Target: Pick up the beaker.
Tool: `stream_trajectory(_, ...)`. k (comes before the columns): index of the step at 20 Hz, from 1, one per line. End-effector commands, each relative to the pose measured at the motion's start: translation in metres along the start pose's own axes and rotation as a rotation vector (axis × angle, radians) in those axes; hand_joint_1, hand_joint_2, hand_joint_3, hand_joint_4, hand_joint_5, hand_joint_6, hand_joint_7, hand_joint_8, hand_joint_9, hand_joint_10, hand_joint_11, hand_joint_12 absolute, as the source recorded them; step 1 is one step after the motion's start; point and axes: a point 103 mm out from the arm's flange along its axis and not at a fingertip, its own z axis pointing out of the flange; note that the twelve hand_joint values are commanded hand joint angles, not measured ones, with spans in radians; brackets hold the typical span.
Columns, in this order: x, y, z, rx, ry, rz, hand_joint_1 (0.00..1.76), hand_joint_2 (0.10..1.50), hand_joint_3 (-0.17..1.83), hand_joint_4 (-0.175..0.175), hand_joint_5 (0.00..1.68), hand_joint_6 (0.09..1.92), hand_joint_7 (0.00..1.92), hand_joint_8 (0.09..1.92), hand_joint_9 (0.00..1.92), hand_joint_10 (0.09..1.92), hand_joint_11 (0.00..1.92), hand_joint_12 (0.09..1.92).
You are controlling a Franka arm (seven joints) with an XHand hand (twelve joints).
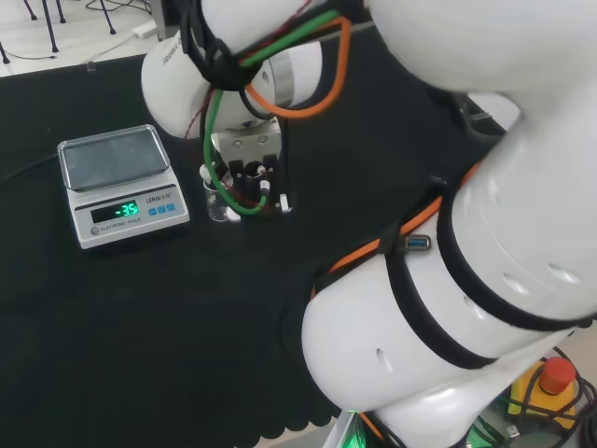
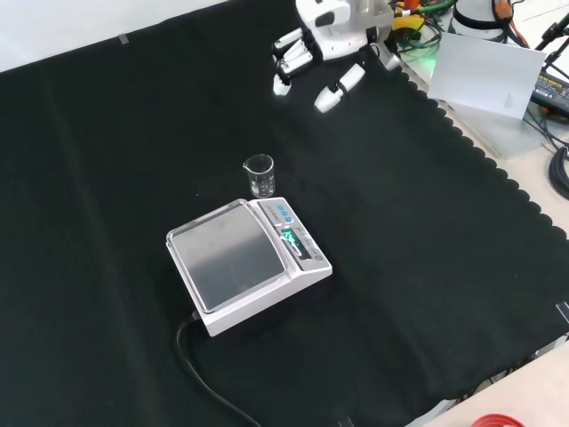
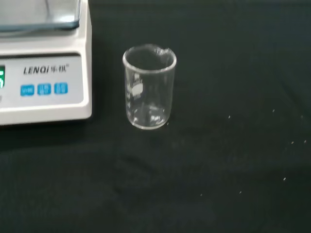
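A small clear glass beaker point(image 2: 259, 175) stands upright on the black cloth, just beyond the scale's panel side in the front view. It looks empty in the wrist view, where the beaker point(image 3: 148, 87) stands close to the scale's button panel. The hand point(image 2: 320, 49) hangs at the front view's top, well apart from the beaker, with its fingers point(image 2: 327, 98) spread and fairly straight and nothing in them. In the head view the hand point(image 1: 254, 175) is just right of the beaker point(image 1: 219, 203), whose glass is partly hidden by cables.
A white electronic scale point(image 2: 249, 262) with a steel pan and a lit green display sits beside the beaker; its black cable point(image 2: 209, 378) runs toward the near edge. A white sheet point(image 2: 484, 76) and cables lie past the cloth's scalloped edge at the right.
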Motion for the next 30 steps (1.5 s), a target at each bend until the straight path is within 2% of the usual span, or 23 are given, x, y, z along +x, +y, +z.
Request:
stream_trajectory(1,0.028,0.02,0.003,0.013,-0.027,-0.011,0.79,1.01,-0.17,-0.086,0.22,0.57,0.33,0.85,0.5,0.87,0.14,1.45)
stream_trajectory(4,0.033,0.03,0.004,-0.001,-0.001,-0.03,0.79,1.01,-0.17,-0.087,0.24,0.56,0.36,0.85,0.53,0.87,0.16,1.45)
stream_trajectory(9,0.034,0.045,0.011,0.021,0.027,-0.059,0.8,1.02,-0.17,-0.09,0.27,0.56,0.39,0.84,0.56,0.85,0.19,1.44)
stream_trajectory(18,0.024,0.078,0.025,0.039,0.039,-0.053,0.8,1.02,-0.17,-0.091,0.28,0.56,0.4,0.83,0.58,0.84,0.2,1.43)
stream_trajectory(30,0.026,0.112,0.072,0.151,0.021,-0.074,0.8,1.02,-0.17,-0.09,0.28,0.56,0.4,0.82,0.57,0.83,0.19,1.43)
